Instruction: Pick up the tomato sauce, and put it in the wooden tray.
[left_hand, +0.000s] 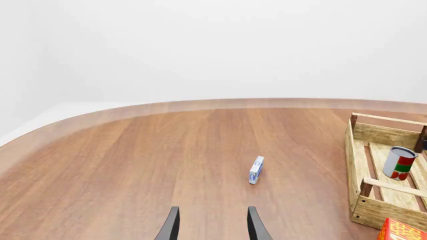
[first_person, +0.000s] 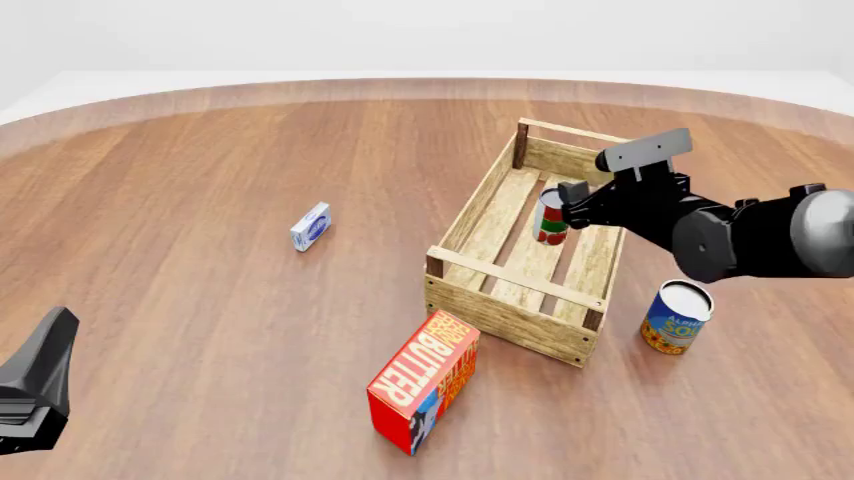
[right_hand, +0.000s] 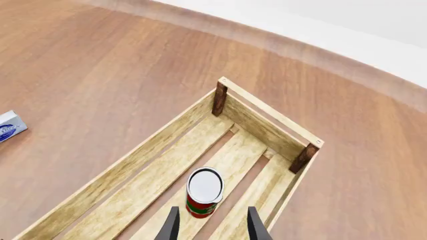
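The tomato sauce (first_person: 550, 222), a small can with a red, white and green label, stands upright on the slats inside the wooden tray (first_person: 514, 310). It also shows in the right wrist view (right_hand: 203, 192) and the left wrist view (left_hand: 399, 162). My right gripper (first_person: 571, 205) hovers just above and beside the can. Its fingers (right_hand: 212, 227) are spread wide and do not touch the can. The tray shows in the right wrist view (right_hand: 260, 120) and the left wrist view (left_hand: 383, 135). My left gripper (left_hand: 210, 225) is open and empty, low at the near left (first_person: 40, 375).
A red butter box (first_person: 424, 380) stands in front of the tray's near corner. A blue-and-yellow can (first_person: 677, 317) stands right of the tray. A small blue-and-white box (first_person: 310, 226) lies on the table to the left, also in the left wrist view (left_hand: 256, 170).
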